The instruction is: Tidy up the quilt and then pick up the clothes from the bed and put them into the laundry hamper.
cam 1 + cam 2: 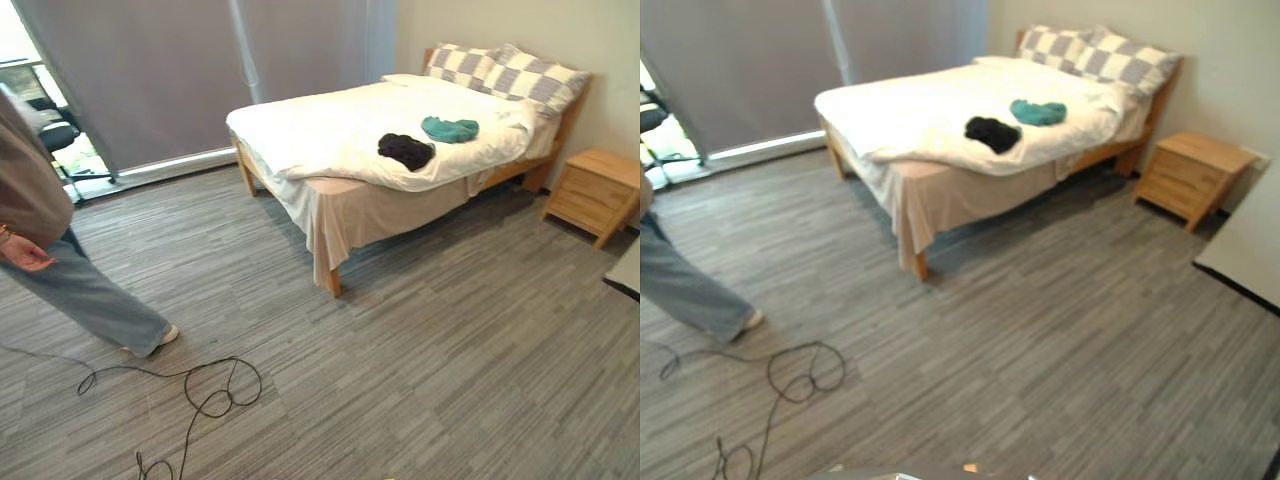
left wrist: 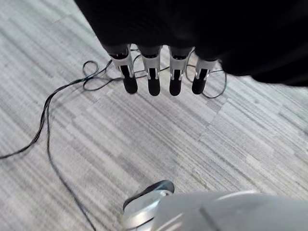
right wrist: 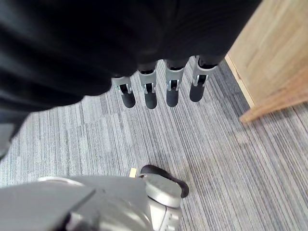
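Standing well back from the bed, with quilt, black garment and teal garment lying far and right, left hand and right hand hang empty, fingers straight, over the floor.

A wooden bed carries a rumpled white quilt, with black clothes and teal clothes on top.
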Available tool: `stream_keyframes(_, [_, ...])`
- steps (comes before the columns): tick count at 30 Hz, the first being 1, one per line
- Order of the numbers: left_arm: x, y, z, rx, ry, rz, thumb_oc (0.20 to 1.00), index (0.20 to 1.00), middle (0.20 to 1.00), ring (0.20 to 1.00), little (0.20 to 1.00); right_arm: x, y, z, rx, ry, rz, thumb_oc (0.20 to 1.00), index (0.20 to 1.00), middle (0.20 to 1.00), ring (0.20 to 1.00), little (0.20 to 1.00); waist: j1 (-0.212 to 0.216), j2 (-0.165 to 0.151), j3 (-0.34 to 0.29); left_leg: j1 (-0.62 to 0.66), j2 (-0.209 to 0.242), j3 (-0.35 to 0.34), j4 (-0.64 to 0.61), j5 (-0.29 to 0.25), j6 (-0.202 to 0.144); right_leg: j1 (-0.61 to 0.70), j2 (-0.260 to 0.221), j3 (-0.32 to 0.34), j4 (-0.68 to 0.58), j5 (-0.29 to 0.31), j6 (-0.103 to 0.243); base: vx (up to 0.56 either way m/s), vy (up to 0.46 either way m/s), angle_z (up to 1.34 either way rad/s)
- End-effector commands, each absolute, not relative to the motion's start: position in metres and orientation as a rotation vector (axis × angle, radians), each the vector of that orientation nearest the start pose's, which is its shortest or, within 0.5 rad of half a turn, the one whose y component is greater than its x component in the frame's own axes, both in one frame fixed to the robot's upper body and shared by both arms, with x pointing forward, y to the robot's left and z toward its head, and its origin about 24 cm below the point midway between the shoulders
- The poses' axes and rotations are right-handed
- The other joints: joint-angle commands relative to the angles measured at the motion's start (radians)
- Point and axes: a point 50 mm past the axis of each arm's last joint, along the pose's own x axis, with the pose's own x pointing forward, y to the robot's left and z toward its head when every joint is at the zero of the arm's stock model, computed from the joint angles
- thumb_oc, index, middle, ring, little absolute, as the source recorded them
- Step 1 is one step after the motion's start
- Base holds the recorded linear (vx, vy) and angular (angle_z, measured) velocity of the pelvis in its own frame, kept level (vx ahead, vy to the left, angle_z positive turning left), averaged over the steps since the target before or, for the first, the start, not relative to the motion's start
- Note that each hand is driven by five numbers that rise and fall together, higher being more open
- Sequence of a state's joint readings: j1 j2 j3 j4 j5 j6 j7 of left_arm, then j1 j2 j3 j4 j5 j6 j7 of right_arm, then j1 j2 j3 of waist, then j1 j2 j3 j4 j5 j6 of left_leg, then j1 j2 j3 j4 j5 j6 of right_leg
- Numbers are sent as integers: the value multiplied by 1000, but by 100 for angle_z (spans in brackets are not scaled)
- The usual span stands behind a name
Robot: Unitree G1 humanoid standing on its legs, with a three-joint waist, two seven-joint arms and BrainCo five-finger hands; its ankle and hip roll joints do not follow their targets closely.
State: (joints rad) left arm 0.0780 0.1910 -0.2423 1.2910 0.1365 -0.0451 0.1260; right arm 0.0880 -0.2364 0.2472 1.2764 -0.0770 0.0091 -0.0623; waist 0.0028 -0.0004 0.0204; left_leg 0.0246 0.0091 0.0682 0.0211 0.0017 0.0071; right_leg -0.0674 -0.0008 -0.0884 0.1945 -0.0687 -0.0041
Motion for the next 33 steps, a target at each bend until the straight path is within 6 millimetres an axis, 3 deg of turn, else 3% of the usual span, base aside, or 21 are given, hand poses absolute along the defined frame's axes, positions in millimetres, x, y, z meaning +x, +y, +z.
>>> stream_keyframes(1, [86,221,-165,575,1192,-77,1000,1000,1000,1000,1000,83,-227,-165,-478,1258,55,1000,1000,1000,1000,1000,-19,-31,125,85,21,9,-108,-44,-62,182,-85,-8,-282,23,155,24,18,-5])
stream_keyframes(9, [85,220,-166,587,1203,-102,1000,1000,1000,1000,1000,84,-226,-165,-462,1260,48,1000,1000,1000,1000,1000,-25,-30,131,81,15,12,-108,-52,-57,171,-90,3,-282,26,159,24,25,-1])
stream_keyframes(17, [96,222,-163,610,1173,-114,1000,1000,1000,1000,1000,90,-228,-164,-463,1254,30,1000,1000,1000,1000,1000,-28,-31,148,64,2,14,-108,-61,-40,151,-101,11,-261,20,166,68,80,-3])
stream_keyframes(19, [101,226,-161,620,1163,-107,1000,1000,1000,1000,1000,94,-229,-163,-445,1242,12,1000,1000,1000,1000,1000,-25,-34,159,60,2,15,-108,-66,-28,94,-99,19,-148,2,171,37,76,-5])
stream_keyframes(21, [105,232,-159,626,1163,-87,1000,1000,1000,1000,1000,102,-229,-161,-419,1219,-9,1000,1000,1000,1000,1000,-22,-35,179,72,3,26,-108,-85,-13,2,-101,9,36,18,211,92,104,-19])
stream_keyframes(22, [103,235,-159,631,1183,-74,1000,1000,1000,1000,1000,104,-231,-159,-404,1215,-29,1000,1000,1000,1000,1000,-34,-28,210,117,7,37,-108,-102,1,-97,-122,-10,229,128,251,132,99,-40])
stream_keyframes(25, [101,238,-159,630,1194,-64,1000,1000,1000,1000,1000,104,-233,-159,-380,1210,-53,1000,1000,1000,1000,1000,-42,-12,222,156,22,40,-108,-119,5,-164,-135,-45,349,126,248,243,71,-19])
stream_keyframes(26, [102,238,-158,624,1191,-60,1000,1000,1000,1000,1000,103,-235,-159,-366,1212,-71,1000,1000,1000,1000,1000,-54,-7,225,176,23,36,-108,-133,3,-199,-132,-64,346,116,235,396,42,18])
stream_keyframes(29, [108,237,-157,624,1173,-57,1000,1000,1000,1000,1000,96,-239,-160,-347,1231,-106,1000,1000,1000,1000,1000,-81,-17,237,221,11,21,-108,-183,-15,-207,-127,-90,121,93,216,525,-79,12])
stream_keyframes(30, [110,236,-157,655,1170,-86,1000,1000,1000,1000,1000,86,-240,-162,-321,1264,-130,1000,1000,1000,1000,1000,-122,-24,231,277,9,-2,-108,-237,-43,-241,-140,-88,-188,148,227,933,-195,12])
stream_keyframes(32, [109,235,-158,665,1171,-99,1000,1000,1000,1000,1000,80,-240,-163,-315,1278,-133,1000,1000,1000,1000,1000,-140,-11,231,312,22,-5,-108,-264,-50,-243,-127,-65,-240,160,236,736,-139,39])
stream_keyframes(33, [107,234,-158,669,1171,-112,1000,1000,1000,1000,1000,70,-240,-165,-317,1311,-128,1000,1000,1000,1000,1000,-155,-3,217,356,27,-26,-108,-275,-58,-251,-116,-23,-235,164,230,429,-75,33])
